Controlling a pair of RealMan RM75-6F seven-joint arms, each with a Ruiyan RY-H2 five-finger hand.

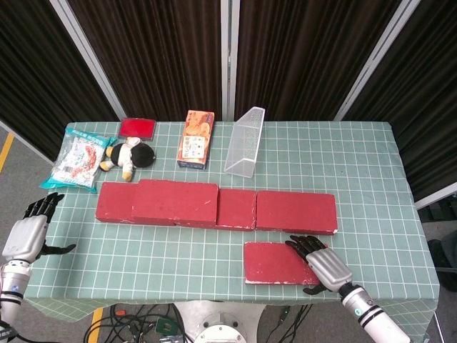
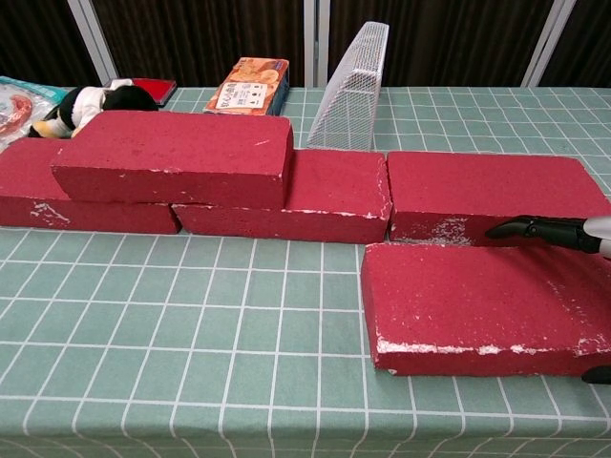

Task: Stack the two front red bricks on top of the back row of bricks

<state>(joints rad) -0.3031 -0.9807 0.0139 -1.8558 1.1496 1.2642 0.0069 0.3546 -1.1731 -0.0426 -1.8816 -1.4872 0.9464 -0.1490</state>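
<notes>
Fingers (image 1: 300,245) of right hand (image 1: 323,266) spread over front red brick (image 1: 282,262), apparently not yet gripping; brick flat on worktop (image 1: 371,179) before back row (image 1: 214,206). One brick (image 1: 175,201) already stacked. Left hand (image 1: 27,234) empty, fingers apart.

The right robot hand (image 1: 323,266) has a smooth silver-grey shell over its back and slim black jointed fingers (image 2: 535,229); a black thumb shows beneath. Its wrist is a pale cylinder with a dark band and a small teal mark. The left robot hand (image 1: 27,233) matches: silver shell, black fingers, white-grey forearm
</notes>
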